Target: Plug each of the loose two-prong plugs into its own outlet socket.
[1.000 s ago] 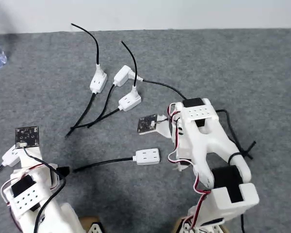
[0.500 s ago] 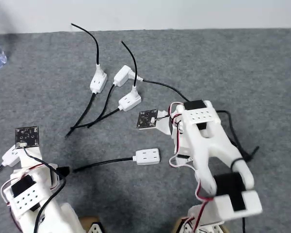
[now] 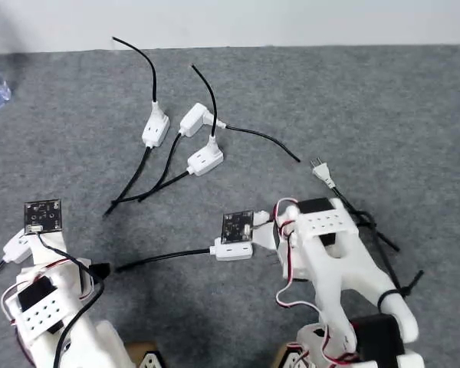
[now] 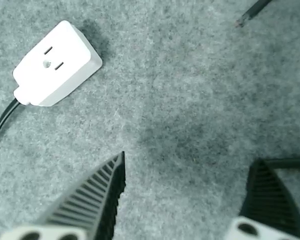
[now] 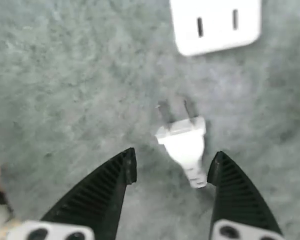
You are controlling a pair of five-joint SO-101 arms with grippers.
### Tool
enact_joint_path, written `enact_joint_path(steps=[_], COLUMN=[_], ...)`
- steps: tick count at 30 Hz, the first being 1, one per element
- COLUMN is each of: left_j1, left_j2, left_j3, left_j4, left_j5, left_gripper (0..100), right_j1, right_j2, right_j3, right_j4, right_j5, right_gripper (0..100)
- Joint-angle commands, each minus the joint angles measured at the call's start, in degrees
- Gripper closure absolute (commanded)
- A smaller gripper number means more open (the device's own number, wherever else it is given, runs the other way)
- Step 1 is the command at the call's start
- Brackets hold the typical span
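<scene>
One open socket (image 3: 231, 247) at 6 o'clock on grey felt (image 3: 414, 107) from high up, right arm (image 3: 345, 261) nearest; spare plug (image 3: 320, 170) out at 3. Left gripper (image 4: 189, 160): gaping, holding nothing, boxy white outlet (image 4: 57, 62) ahead. Right gripper (image 5: 174, 155): part open, nothing gripped, smooth white plug (image 5: 182, 140) lying lengthwise between ribbed fingers (image 5: 105, 192), prongs at 12 toward that socket.

Five sockets (image 3: 155, 126) (image 3: 193, 119) (image 3: 205, 159) (image 3: 230, 251) (image 3: 17, 247); two loose plugs (image 3: 320, 170) (image 5: 182, 140)
</scene>
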Motion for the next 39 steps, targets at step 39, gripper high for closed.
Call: enact_joint_path(steps=[39], left_j1=[0.53], left_j2=[-0.62], left_j3=[-0.13], left_j4=[-0.53], left_j5=[-0.44], left_gripper=[64], right_j1=[-1.45], right_j2=[-1.71], right_j3=[2.64], right_j4=[-3.47], right_j5=[12.40], right_gripper=[75.4])
